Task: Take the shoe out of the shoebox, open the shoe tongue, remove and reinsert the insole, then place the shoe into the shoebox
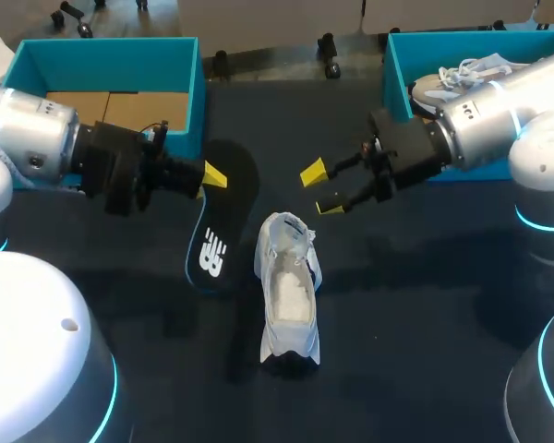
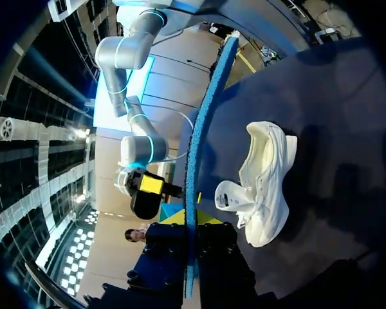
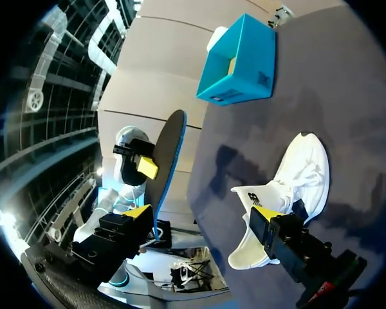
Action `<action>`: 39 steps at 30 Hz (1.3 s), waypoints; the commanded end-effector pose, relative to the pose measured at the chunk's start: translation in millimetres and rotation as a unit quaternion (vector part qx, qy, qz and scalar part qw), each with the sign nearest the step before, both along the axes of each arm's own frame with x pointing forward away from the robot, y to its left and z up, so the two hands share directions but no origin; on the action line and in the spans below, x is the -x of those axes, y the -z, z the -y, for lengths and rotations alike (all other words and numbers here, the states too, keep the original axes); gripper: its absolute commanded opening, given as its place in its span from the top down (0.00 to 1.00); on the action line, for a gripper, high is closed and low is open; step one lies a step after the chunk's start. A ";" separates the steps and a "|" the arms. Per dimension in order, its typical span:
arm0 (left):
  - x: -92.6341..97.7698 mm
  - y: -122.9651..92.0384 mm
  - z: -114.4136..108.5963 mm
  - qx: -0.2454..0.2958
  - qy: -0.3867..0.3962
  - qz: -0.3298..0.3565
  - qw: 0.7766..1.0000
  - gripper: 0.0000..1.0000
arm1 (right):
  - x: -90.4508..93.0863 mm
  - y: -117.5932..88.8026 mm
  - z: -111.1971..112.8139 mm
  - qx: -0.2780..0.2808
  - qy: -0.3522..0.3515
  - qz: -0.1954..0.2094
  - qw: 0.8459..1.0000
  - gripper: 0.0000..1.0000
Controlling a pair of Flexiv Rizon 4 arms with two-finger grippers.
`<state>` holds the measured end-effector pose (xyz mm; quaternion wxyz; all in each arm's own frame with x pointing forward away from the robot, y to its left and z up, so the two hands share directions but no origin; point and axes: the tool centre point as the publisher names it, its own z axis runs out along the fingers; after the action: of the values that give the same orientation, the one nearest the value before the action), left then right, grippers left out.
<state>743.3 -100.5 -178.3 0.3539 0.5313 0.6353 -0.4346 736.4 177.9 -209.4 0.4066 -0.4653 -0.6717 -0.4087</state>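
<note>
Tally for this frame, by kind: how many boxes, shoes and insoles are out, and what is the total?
Boxes: 2 (left box, right box)
Shoes: 2 (white shoe on the table, second shoe in the right box)
Insoles: 1 (insole, held by the left gripper)
Total: 5

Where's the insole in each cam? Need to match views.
Head: insole in the left gripper, left of the shoe.
Left wrist: insole edge-on between its own fingers, beside the shoe.
Right wrist: insole ahead, beside the shoe.
Shared landmark: the shoe.
</note>
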 end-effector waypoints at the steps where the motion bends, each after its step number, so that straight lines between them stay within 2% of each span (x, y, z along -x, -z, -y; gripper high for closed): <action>1: 4.8 -0.6 0.6 -0.001 -0.004 -0.001 1.000 1.00 | 1.6 -0.9 -0.6 0.002 -0.003 0.012 1.000 0.00; 8: 28.5 4.4 5.5 -0.014 -0.011 -0.060 0.998 1.00 | 27.3 -6.0 18.6 0.050 -0.042 0.112 0.992 0.00; 13: 47.6 -4.6 5.0 -0.022 0.011 -0.088 0.996 1.00 | 41.2 0.0 35.1 0.063 -0.087 0.163 0.981 0.00; 19: 65.5 -12.2 1.1 -0.035 0.026 -0.130 0.991 1.00 | 54.5 7.5 48.6 0.099 -0.132 0.183 0.969 0.00; 25: 77.5 -6.6 -2.2 -0.037 0.044 -0.252 0.966 1.00 | 63.5 20.7 52.9 0.120 -0.160 0.201 0.959 0.00; 39: 77.4 -5.9 -2.2 -0.038 0.044 -0.253 0.966 1.00 | 63.5 20.7 52.9 0.120 -0.160 0.201 0.959 0.00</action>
<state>665.2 -97.6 -172.2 0.1423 0.4435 0.6960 -0.5465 673.4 124.7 -229.8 0.2649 -0.3045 -0.8492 -0.3405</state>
